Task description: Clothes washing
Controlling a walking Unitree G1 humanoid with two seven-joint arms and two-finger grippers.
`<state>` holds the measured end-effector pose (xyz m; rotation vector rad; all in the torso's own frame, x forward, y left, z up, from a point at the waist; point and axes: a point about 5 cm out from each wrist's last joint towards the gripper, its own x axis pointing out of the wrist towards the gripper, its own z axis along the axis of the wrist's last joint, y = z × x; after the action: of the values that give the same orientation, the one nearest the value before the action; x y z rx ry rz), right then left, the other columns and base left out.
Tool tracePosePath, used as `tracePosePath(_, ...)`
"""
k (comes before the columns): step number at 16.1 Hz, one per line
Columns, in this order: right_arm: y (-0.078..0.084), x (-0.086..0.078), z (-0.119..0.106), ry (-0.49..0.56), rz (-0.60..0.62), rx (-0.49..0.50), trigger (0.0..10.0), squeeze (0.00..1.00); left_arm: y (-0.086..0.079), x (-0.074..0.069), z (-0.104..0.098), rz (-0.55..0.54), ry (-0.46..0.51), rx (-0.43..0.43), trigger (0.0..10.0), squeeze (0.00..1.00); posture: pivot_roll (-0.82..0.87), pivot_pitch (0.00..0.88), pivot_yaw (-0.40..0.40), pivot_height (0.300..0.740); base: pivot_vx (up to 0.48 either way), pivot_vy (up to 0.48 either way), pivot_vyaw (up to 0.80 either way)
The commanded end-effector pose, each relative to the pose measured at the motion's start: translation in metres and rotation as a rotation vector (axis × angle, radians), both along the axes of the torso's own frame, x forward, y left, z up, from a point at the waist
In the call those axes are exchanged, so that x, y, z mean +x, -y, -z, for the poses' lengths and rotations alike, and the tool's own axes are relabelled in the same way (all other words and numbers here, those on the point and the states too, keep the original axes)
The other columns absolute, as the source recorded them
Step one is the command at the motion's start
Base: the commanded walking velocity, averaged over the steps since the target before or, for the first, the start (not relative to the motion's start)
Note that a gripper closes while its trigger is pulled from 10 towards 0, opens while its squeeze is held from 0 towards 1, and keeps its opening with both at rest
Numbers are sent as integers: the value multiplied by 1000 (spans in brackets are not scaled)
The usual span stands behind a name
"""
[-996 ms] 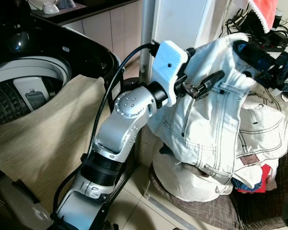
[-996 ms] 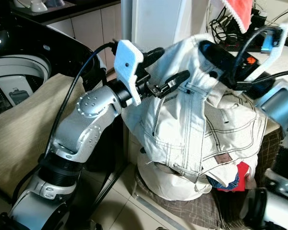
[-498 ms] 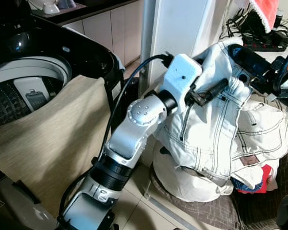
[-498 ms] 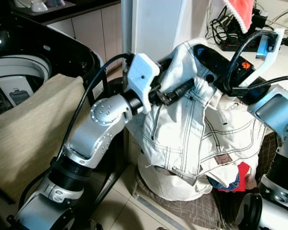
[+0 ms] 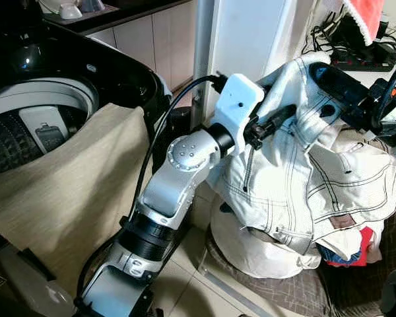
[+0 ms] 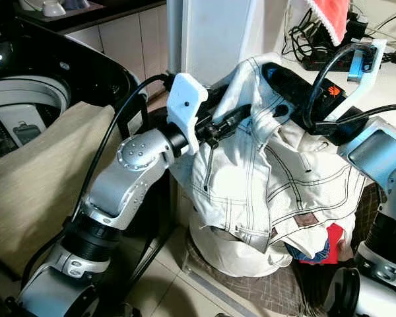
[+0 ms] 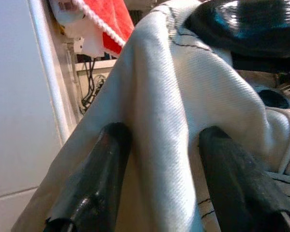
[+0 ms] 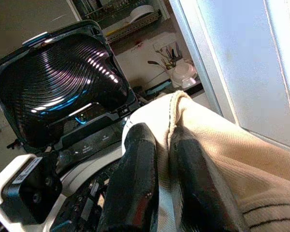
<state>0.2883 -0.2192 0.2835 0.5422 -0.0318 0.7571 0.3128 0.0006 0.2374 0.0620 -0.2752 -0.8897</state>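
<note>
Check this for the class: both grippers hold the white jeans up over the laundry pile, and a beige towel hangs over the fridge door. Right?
Not quite. The beige towel hangs over the washing machine rim, as the left eye view shows. Only the right gripper holds the white jeans over the laundry pile.

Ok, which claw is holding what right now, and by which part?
Only the right claw holds the white denim garment: it pinches its hemmed top edge, and the left claw straddles a raised fold beside that.
</note>
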Motion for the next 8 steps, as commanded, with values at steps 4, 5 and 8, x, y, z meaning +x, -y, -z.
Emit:
tracePosePath(4, -3, -5, -8, 49, -22, -16, 0, 0, -5, 4, 5, -18, -35, 3, 0, 0, -104, 3, -39, 740, 0, 0, 0)
tracePosePath(5, -3, -5, -8, 48, -21, -16, 0, 0, -6, 5, 4, -19, -36, -1, 0, 0, -104, 4, -39, 740, 0, 0, 0)
tracePosePath(8, -3, -5, -8, 52, -15, -18, 0, 0, -9, 8, 2, -31, -37, -17, 0, 0, -104, 4, -36, 740, 0, 0, 0)
